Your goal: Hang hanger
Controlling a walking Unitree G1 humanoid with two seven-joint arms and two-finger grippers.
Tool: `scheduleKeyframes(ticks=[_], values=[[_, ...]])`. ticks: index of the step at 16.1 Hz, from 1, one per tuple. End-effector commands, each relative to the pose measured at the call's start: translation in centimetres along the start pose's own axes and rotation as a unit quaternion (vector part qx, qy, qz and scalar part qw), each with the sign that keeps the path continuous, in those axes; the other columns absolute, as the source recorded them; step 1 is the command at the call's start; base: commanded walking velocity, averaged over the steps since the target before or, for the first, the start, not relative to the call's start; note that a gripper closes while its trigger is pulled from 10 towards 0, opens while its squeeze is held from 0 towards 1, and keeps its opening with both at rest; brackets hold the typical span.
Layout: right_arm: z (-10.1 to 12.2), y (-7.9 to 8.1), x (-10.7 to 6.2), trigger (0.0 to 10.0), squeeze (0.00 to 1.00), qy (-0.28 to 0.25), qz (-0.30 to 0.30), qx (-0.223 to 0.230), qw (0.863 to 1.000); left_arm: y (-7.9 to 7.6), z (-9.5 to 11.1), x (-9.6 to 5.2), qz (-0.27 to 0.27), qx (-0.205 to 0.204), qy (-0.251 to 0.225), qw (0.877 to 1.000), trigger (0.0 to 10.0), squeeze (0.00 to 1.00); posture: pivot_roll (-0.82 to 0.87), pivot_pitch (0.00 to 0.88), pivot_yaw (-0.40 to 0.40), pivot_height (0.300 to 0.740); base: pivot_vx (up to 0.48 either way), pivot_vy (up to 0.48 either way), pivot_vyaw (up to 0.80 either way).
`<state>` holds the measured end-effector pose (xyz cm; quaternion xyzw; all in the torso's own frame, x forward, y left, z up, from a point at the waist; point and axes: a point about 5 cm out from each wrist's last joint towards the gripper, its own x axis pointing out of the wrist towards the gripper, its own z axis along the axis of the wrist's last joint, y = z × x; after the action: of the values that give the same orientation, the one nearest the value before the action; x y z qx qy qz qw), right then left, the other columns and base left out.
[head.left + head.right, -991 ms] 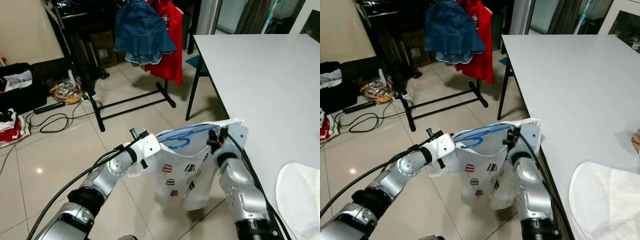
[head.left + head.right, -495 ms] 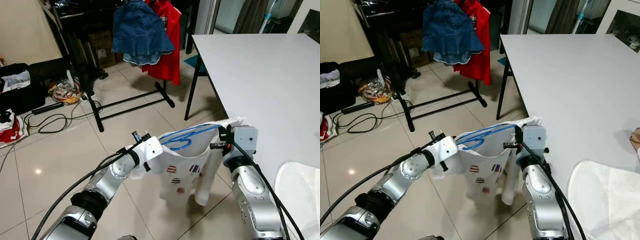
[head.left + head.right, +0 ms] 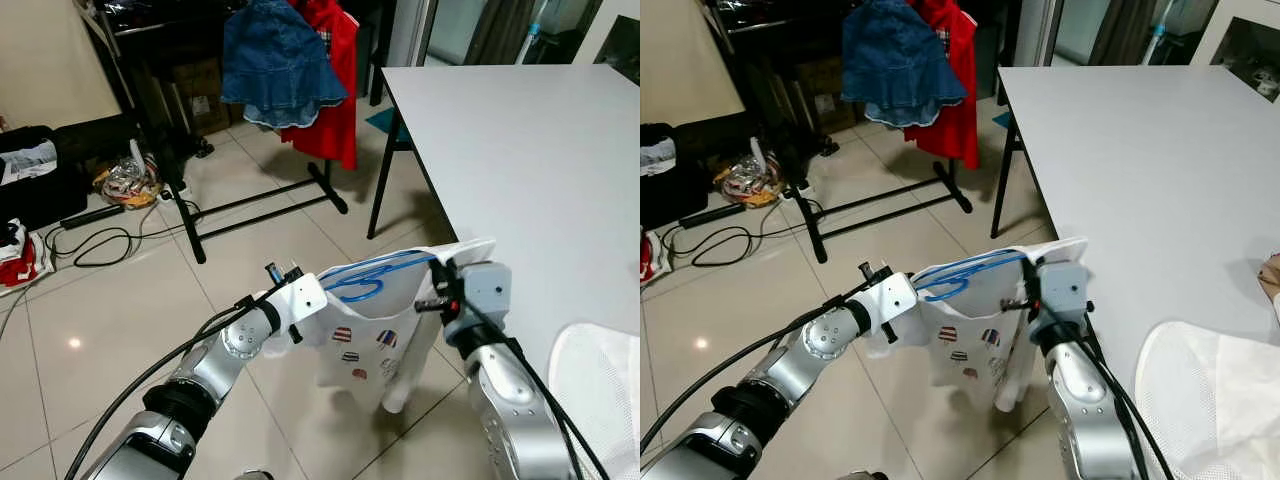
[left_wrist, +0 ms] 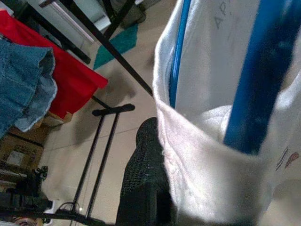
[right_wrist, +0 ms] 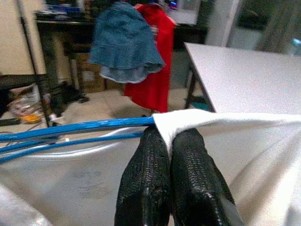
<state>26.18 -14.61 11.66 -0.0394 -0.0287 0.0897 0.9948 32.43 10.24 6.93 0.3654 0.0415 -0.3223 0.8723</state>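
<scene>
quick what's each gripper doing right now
Left gripper: shut on one shoulder of the white shirt with the blue hanger inside.
Right gripper: shut on the shirt's other shoulder.

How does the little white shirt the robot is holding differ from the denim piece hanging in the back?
The white shirt is pale with small printed motifs; the denim garment is plain blue. The shirt, on a blue hanger, is stretched between the left gripper and right gripper; the denim hangs on the rack. Both look child-sized.
</scene>
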Motion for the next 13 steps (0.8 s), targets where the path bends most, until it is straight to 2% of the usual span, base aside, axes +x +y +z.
scheduleKeyframes(ticks=[1, 3, 5, 6, 7, 8, 10, 13], values=[[0.6, 0.7, -0.2, 0.0, 0.0, -0.019, 0.027, -0.011, 0.999, 0.2, 0.6, 0.3, -0.001, 0.01, -0.006, 1.0, 10.0, 0.0, 0.01, 0.096, 0.026, 0.74, 0.0, 0.0, 0.0], [0.8, 1.0, -0.6, 0.0, 0.0, -0.03, 0.056, -0.055, 0.997, 0.3, 0.6, 0.3, 0.002, 0.002, -0.003, 1.0, 10.0, 0.0, 0.01, 0.093, 0.026, 0.74, 0.0, 0.0, 0.0], [1.1, 1.8, -0.9, 0.0, 0.0, -0.052, 0.104, -0.132, 0.985, 0.5, 0.9, 0.5, -0.001, -0.006, -0.005, 1.0, 10.0, 0.0, 0.01, 0.089, 0.029, 0.74, 0.0, 0.0, 0.0], [1.2, 2.3, -1.0, 0.0, 0.0, -0.06, 0.123, -0.167, 0.976, 0.6, 1.1, 0.6, -0.002, -0.009, -0.007, 1.0, 10.0, 0.0, 0.01, 0.089, 0.029, 0.74, 0.0, 0.0, 0.0], [1.2, 2.9, -1.2, 0.0, 0.0, -0.07, 0.15, -0.224, 0.96, 0.7, 1.3, 0.7, -0.001, -0.013, -0.01, 1.0, 10.0, 0.0, 0.01, 0.088, 0.028, 0.74, 0.0, 0.0, 0.0], [0.9, 3.4, -1.4, 0.0, 0.0, -0.075, 0.172, -0.261, 0.947, 0.8, 1.6, 0.9, -0.002, -0.016, -0.013, 1.0, 10.0, 0.0, 0.01, 0.087, 0.029, 0.74, 0.0, 0.0, 0.0], [0.8, 3.8, -1.5, 0.0, 0.0, -0.084, 0.184, -0.282, 0.938, 0.7, 2.0, 1.1, -0.005, -0.016, -0.017, 1.0, 10.0, 0.0, 0.01, 0.087, 0.029, 0.74, 0.0, 0.0, 0.0], [0.8, 4.3, -1.0, 0.0, 0.0, -0.095, 0.2, -0.266, 0.938, 0.7, 2.7, 1.4, -0.013, -0.019, -0.025, 0.999, 10.0, 0.0, 0.01, 0.088, 0.031, 0.74, 0.0, 0.0, 0.0]])
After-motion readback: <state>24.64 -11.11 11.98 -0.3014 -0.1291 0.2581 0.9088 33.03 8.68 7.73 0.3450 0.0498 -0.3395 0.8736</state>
